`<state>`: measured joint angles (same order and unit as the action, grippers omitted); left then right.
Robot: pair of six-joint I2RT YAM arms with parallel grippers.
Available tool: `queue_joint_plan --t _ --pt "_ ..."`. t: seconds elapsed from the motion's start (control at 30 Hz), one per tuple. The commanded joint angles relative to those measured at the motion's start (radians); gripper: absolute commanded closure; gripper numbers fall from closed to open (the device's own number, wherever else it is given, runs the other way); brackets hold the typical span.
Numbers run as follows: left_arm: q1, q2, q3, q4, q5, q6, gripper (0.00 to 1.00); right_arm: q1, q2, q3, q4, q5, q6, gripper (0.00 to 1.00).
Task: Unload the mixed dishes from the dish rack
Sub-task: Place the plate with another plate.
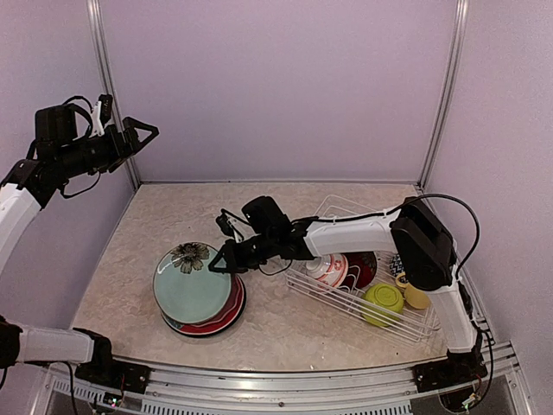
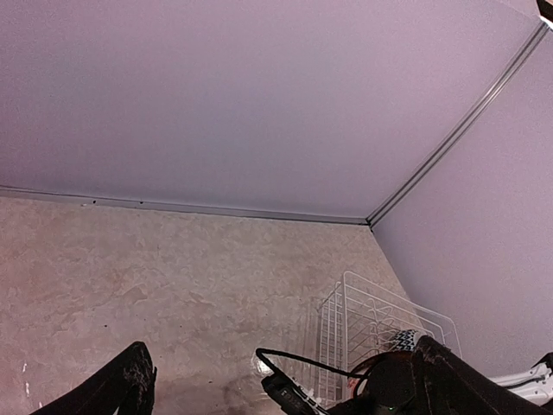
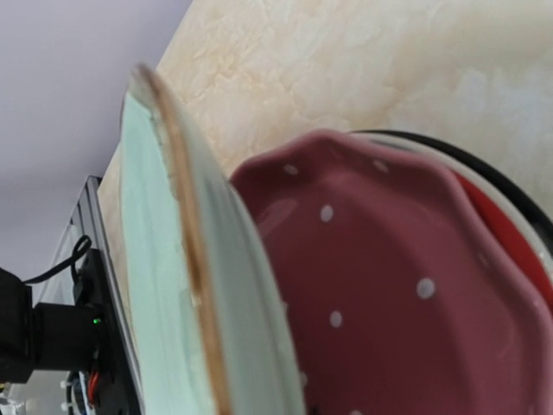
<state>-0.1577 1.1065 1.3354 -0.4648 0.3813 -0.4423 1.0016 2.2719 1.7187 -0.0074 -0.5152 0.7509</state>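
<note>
Right fingers [image 1: 226,257]: pressed almost together on the right rim of the pale teal round ceramic plate [image 1: 190,292]. I judge this a pinch from the overhead view, since my wrist view does not show the fingers.
Left fingers [image 1: 143,130]: spread wide and empty, raised at the upper left of the overhead frame, well apart from every dish.
Teal plate: lower left of centre, topping a stack on the tabletop [image 1: 130,225]. In my wrist view it sits tilted, its gold edge lifted off the dark red white-dotted scalloped plate [image 3: 380,294].
Beneath: a bright red plate [image 3: 510,251], then a black-rimmed plate [image 3: 484,177].
White wire dish rack [image 1: 341,206]: right of centre, holding a red-and-white bowl [image 1: 327,268], a lime green bowl [image 1: 383,298] and a pale yellow mug [image 1: 416,298].
Risk, release: letting go while the teal plate is tilted could drop it hard and chip the ceramic.
Risk, drag: pulling back before spreading could slide it off the stack.
Risk, stack: the plates look offset, so a nudge could shift them.
In the way: my right arm stretches between the rack and the stack, so my retreat passes just over the rack's left wall.
</note>
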Motion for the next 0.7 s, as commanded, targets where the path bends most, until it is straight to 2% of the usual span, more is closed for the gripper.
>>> queue_joint_plan --t 0.0,0.3,0.67 --pt "0.0 0.001 -0.011 0.008 0.005 0.001 0.01 0.01 -0.049 -0.022 0.082 0.022 0.0 1.0" --pt "0.0 0.001 -0.01 0.008 0.006 0.001 0.01 -0.001 -0.098 -0.023 -0.055 0.116 -0.085 1.0" --pt "0.0 0.004 -0.01 0.006 0.007 0.002 0.01 0.011 -0.056 -0.014 -0.014 0.031 -0.039 1.0"
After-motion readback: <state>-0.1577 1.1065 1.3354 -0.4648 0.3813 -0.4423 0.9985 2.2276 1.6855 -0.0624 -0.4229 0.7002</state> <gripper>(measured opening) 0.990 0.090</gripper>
